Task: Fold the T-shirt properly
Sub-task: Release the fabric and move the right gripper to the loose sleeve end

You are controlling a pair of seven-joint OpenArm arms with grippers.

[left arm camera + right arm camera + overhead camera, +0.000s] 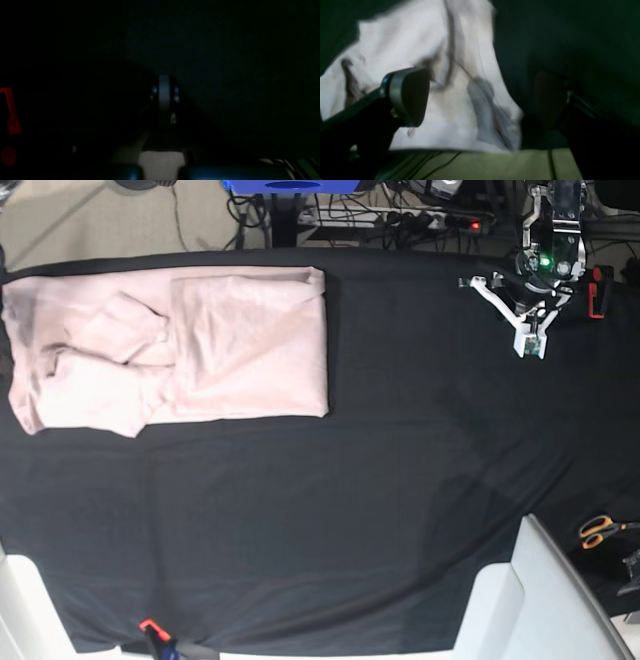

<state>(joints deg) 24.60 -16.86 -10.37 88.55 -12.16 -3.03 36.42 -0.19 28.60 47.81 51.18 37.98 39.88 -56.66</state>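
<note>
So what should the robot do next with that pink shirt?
Probably regrasp the T-shirt at its rumpled far-left end and fold it over the neat part. The right fingers stand open beside the cloth, holding nothing, and that end lies bunched.

No readable text, label, brand or number on any surface in these views.

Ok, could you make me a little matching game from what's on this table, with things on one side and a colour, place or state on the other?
Things:
1. T-shirt
2. scissors
3. black cloth
4. left gripper

Descriptions:
a. orange handles, at the right edge of the base view
b. pale pink, partly folded
c. spread over the whole table
d. shut, well away from the shirt

Pairs: 1-b, 2-a, 3-c, 4-d
</note>
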